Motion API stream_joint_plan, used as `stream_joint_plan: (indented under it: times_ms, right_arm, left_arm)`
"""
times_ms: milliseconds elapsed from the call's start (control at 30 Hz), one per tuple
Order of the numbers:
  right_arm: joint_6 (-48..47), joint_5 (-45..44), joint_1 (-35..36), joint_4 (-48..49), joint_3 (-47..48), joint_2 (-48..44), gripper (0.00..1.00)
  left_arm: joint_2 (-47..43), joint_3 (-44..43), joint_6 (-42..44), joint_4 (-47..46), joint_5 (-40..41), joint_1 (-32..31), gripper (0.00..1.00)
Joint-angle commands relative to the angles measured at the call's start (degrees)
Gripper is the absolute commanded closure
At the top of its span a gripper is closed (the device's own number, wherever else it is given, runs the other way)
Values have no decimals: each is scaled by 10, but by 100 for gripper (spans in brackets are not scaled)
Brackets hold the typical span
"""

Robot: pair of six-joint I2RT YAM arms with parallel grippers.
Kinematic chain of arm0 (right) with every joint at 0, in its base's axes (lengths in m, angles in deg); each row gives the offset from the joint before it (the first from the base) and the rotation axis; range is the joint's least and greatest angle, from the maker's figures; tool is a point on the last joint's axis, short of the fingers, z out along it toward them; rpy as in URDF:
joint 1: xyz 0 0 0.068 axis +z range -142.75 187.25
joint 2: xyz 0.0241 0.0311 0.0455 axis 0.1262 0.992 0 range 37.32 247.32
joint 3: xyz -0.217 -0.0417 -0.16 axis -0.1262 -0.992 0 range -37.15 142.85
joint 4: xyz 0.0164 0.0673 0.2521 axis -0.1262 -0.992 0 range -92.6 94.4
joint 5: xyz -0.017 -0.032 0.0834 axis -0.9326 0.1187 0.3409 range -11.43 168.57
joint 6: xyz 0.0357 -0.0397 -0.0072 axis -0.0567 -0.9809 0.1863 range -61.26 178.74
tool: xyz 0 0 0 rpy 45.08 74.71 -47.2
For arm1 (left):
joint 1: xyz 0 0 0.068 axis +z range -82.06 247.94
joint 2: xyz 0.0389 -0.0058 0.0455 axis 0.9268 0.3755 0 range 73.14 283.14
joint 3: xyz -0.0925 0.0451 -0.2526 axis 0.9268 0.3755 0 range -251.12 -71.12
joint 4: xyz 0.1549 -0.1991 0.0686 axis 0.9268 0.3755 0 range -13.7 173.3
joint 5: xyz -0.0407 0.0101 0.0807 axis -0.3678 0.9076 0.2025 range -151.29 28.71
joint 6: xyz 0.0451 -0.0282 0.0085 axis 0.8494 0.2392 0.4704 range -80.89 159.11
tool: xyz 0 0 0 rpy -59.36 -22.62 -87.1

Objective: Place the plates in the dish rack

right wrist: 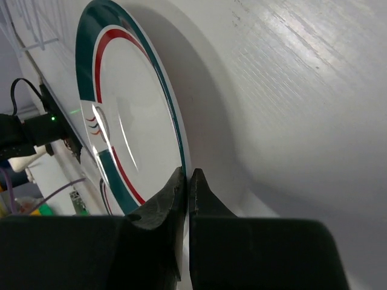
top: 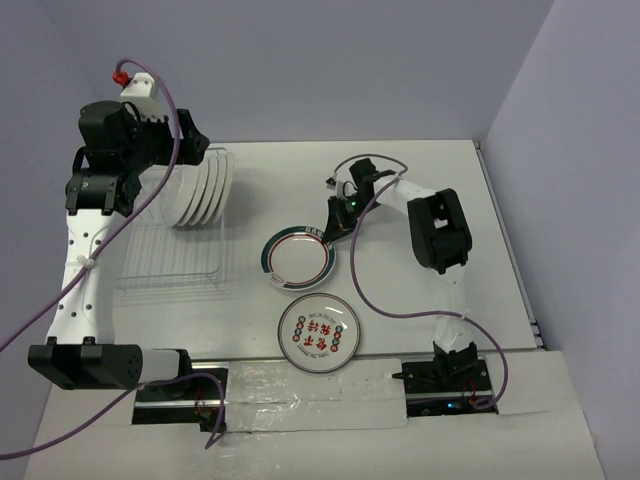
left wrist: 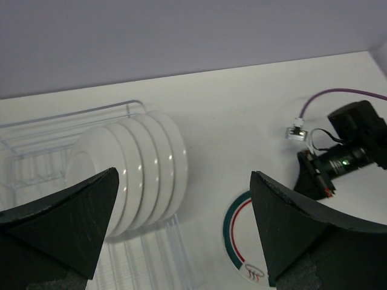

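Note:
Several white plates stand on edge at the far end of the wire dish rack. My left gripper hovers open and empty above them; in the left wrist view its fingers spread wide over the racked plates and the rack. A green-rimmed plate is on the table right of the rack. My right gripper is shut on its far right rim; the right wrist view shows the gripper pinching the plate's edge. A plate with red characters lies nearer.
Purple cables trail from the right arm over the table. Walls close off the far side and the right side. Taped arm bases sit at the near edge.

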Motion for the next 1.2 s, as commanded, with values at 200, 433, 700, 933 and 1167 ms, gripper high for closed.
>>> stream_joint_plan:
  times_ms: [200, 433, 700, 933, 1167]
  right_arm:
    - [-32, 13, -80, -39, -24, -199, 100]
    - [-54, 43, -95, -73, -38, -274, 100]
    - [-50, 59, -99, -90, -34, -312, 100]
    - [-47, 68, -99, -101, -24, -326, 100]
    - [-46, 71, -99, -104, -18, -336, 100]
  left_arm:
    - [45, -64, -69, -6, -353, 16, 1]
    - [138, -102, -76, 14, -371, -31, 1]
    - [198, -94, -150, -32, -449, -59, 1]
    - [227, -72, -114, -3, -446, -90, 7]
    - [236, -36, -114, -16, -408, -102, 15]
